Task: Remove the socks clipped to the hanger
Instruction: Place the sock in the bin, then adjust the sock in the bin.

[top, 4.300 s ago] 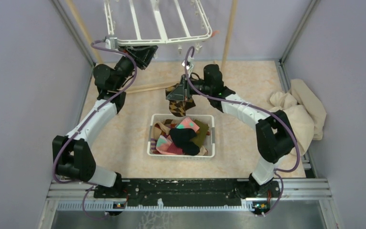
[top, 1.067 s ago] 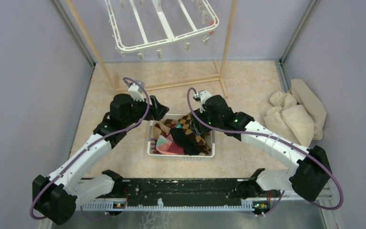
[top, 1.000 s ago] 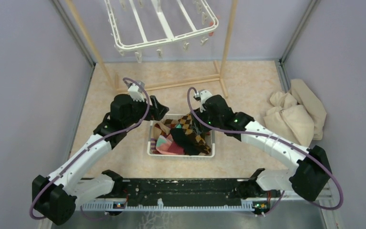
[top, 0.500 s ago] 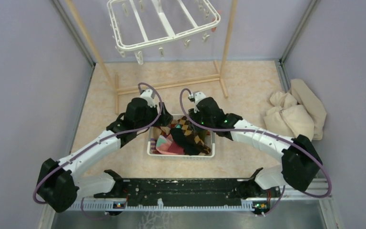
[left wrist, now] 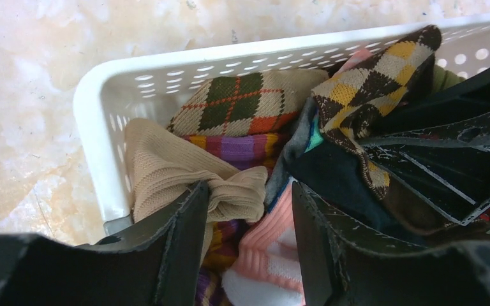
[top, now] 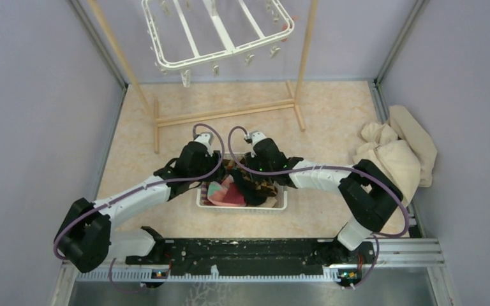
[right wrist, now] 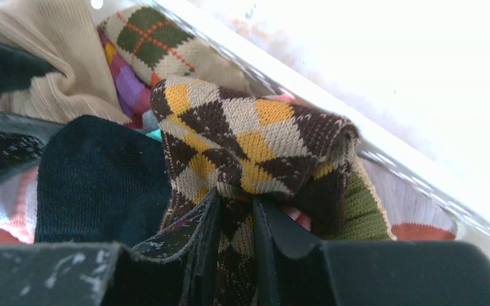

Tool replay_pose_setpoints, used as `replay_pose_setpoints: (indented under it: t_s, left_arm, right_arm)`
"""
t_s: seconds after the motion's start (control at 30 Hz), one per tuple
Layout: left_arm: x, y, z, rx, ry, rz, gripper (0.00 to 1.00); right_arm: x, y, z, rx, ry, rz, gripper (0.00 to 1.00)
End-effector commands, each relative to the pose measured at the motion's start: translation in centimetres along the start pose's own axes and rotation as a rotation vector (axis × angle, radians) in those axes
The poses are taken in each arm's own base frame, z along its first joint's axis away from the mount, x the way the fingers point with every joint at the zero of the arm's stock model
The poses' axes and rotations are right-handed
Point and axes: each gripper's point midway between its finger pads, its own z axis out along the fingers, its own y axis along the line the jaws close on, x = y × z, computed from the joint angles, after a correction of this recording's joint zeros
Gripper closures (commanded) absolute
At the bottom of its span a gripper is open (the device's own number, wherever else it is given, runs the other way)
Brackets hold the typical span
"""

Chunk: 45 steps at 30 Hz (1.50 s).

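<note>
The white hanger (top: pixel 217 32) hangs at the back with no sock showing on its clips. The socks lie heaped in a white slotted basket (top: pixel 242 207). My left gripper (left wrist: pixel 247 191) is down in the basket's left end, open. A beige sock (left wrist: pixel 166 166) touches its left finger, and a pink sock (left wrist: pixel 268 248) lies between the jaws. My right gripper (right wrist: pixel 236 199) is shut on the brown argyle sock (right wrist: pixel 242 137), beside a black sock (right wrist: pixel 96 172). From above, the left gripper (top: pixel 220 168) and right gripper (top: pixel 245 171) meet over the basket's back edge.
The wooden pole rack (top: pixel 230 113) carries the hanger and has its base bars on the floor just behind the basket. A big beige cloth heap (top: pixel 395 153) lies at the right wall. Purple walls close in both sides.
Both arms have swung inward and down into the basket. The left jaws have widened over the beige and pink socks. The right jaws have widened slightly on the brown argyle sock.
</note>
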Motion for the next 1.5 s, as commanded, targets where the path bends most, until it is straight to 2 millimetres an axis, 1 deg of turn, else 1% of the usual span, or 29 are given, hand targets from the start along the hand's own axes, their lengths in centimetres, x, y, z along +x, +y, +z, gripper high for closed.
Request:
replay_pose_setpoints:
  t_s: [0.0,0.2,0.3,0.37,0.4,0.43,0.47,0.5,0.53,0.57,0.67,0.77,0.9,0.97,1.07,1.2,1.27,1.37,1.47]
  left_arm:
    - [0.5,0.9,1.0,-0.051,-0.007,-0.020,0.42]
    - [0.6,2.3,2.7,-0.135,-0.007,-0.015,0.41]
    - [-0.3,2.7,2.9,-0.164,-0.033,-0.013,0.40]
    - [-1.3,2.6,2.7,-0.165,-0.052,-0.005,0.38]
    - [-1.8,2.4,2.4,-0.160,-0.064,0.002,0.36]
    - [-2.4,2.1,2.1,-0.151,-0.077,0.009,0.33]
    - [-3.1,1.8,1.7,-0.139,-0.094,0.018,0.29]
    - [-3.8,1.4,1.2,-0.127,-0.109,0.029,0.27]
    - [-4.5,1.1,0.8,-0.119,-0.123,0.039,0.25]
    - [-5.2,0.8,0.5,-0.110,-0.132,0.049,0.24]
    - [-7.2,-0.4,-0.8,-0.083,-0.153,0.063,0.20]
    - [-8.6,-1.3,-2.3,-0.060,-0.166,0.069,0.15]
    - [-10.1,-2.1,-4.2,-0.036,-0.198,0.070,0.11]
    - [-10.4,-2.3,-5.2,-0.024,-0.210,0.067,0.10]
    - [-10.0,-2.5,-5.9,-0.007,-0.197,0.062,0.08]
    - [-8.2,-2.9,-6.2,0.044,-0.146,0.045,0.07]
    - [-6.9,-2.6,-6.1,0.046,-0.120,0.035,0.07]
    - [-5.0,-1.8,-5.8,0.036,-0.085,0.014,0.07]
    - [-3.6,-1.1,-5.7,0.028,-0.072,-0.009,0.07]
  right_arm:
    - [2.2,-0.8,2.6,0.048,0.062,0.005,0.75]
    - [1.0,-1.2,4.7,0.073,0.065,-0.005,0.75]
    - [-0.1,-1.5,5.3,0.069,0.053,-0.002,0.76]
    - [-1.2,-1.5,5.0,0.063,0.040,-0.009,0.76]
    - [-1.8,-1.4,4.5,0.055,0.024,-0.020,0.74]
    - [-2.5,-1.2,3.9,0.047,0.004,-0.030,0.70]
    - [-3.3,-1.0,3.2,0.040,-0.021,-0.043,0.61]
    - [-3.8,-1.0,2.5,0.044,-0.032,-0.058,0.49]
    - [-4.3,-1.1,1.7,0.053,-0.040,-0.071,0.41]
    - [-4.9,-1.1,0.9,0.060,-0.052,-0.084,0.39]
    - [-6.9,-0.6,-1.3,0.053,-0.085,-0.115,0.38]
    - [-8.9,0.3,-3.8,0.024,-0.134,-0.132,0.38]
    - [-10.2,1.5,-6.8,-0.016,-0.175,-0.161,0.37]
    - [-9.7,2.8,-7.8,-0.065,-0.169,-0.185,0.37]
    - [-8.5,4.7,-8.9,-0.129,-0.158,-0.228,0.37]
    - [-6.3,6.9,-9.8,-0.189,-0.145,-0.260,0.37]
    - [-5.3,7.7,-9.8,-0.217,-0.135,-0.249,0.37]
    - [-4.0,8.3,-9.2,-0.240,-0.130,-0.216,0.38]
    - [-2.4,7.9,-7.7,-0.220,-0.099,-0.187,0.38]
